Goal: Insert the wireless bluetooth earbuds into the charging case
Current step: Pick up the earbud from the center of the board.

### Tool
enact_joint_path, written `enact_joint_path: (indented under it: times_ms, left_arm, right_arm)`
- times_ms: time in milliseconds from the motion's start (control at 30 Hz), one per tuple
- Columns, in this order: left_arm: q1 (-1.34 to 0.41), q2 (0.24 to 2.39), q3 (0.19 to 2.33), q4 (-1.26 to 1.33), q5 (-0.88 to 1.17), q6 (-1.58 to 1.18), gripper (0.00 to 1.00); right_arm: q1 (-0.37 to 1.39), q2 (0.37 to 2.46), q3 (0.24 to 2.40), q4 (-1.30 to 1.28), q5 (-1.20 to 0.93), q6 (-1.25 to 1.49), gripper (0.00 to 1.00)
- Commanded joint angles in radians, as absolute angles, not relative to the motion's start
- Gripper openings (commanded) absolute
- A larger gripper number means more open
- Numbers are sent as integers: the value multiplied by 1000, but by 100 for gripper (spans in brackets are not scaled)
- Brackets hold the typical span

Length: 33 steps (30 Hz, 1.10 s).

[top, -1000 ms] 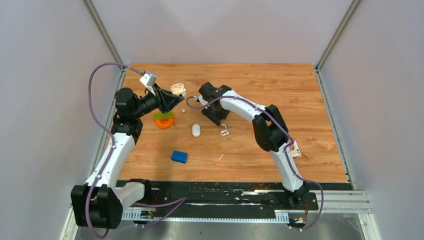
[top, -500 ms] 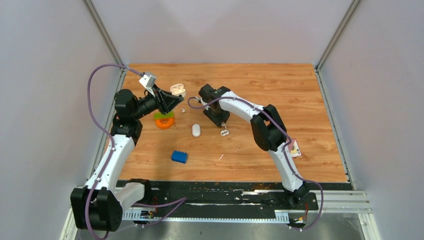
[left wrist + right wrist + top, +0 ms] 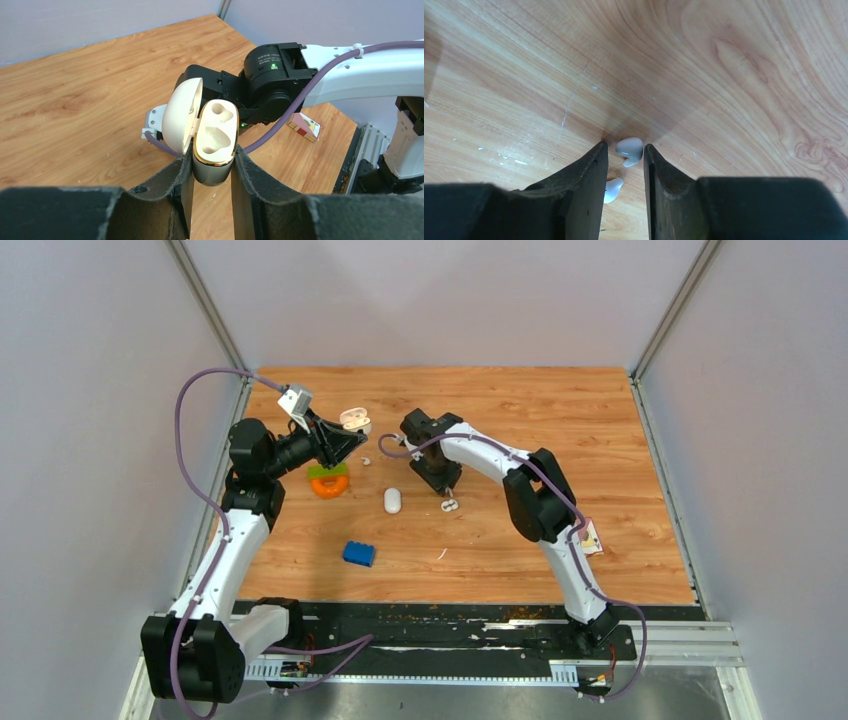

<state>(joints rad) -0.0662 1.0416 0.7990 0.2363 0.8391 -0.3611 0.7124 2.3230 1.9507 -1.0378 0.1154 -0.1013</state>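
Earbud point(image 3: 630, 151), tiny glossy white, within narrow-open right pincer point(image 3: 625, 146), left pincer point(image 3: 212, 154) clamping open case point(image 3: 216, 134)

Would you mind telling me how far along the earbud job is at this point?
Done: the left gripper holds the charging case with its lid open; both wells look empty. In hand: the right gripper is down on the table, its open fingers straddling one earbud without pinching it. Left: grasp it, seat it in the case, then do the same for the second earbud lying beside it.
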Motion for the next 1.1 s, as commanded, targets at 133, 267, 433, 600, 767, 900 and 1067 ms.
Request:
enact_joint_path:
  times_ms: [133,267,433,600,767,900,1067]
  left_arm:
    - [-70,1021,800,261,834,-352,7]
    - [-69,1020,800,259,834,-351,7]
    - [-70,1025,802,258,834,-351,7]
    - [-70,1030,804,259,834,-351,7]
    - [-69,1032,801,260,835,-350,7]
    - [-70,1041,807,259,850,-335,7]
    - [-69,1087,871,219,897,-276,7]
  right_arm:
    - [684,2339,1902,-1073,60,-88,26]
    - [673,2357,1920,-1047,30,-114,24]
    - [660,2382,1960,-1045,15,-135,33]
    - [649,2388,1949,-1035,-55,-167,28]
    - [635,2395,1956,-1030,-210,-248,18]
    - [623,2354,1966,-1053,-360,-342,6]
    - [606,2202,1951,-1081,-549,-405,2]
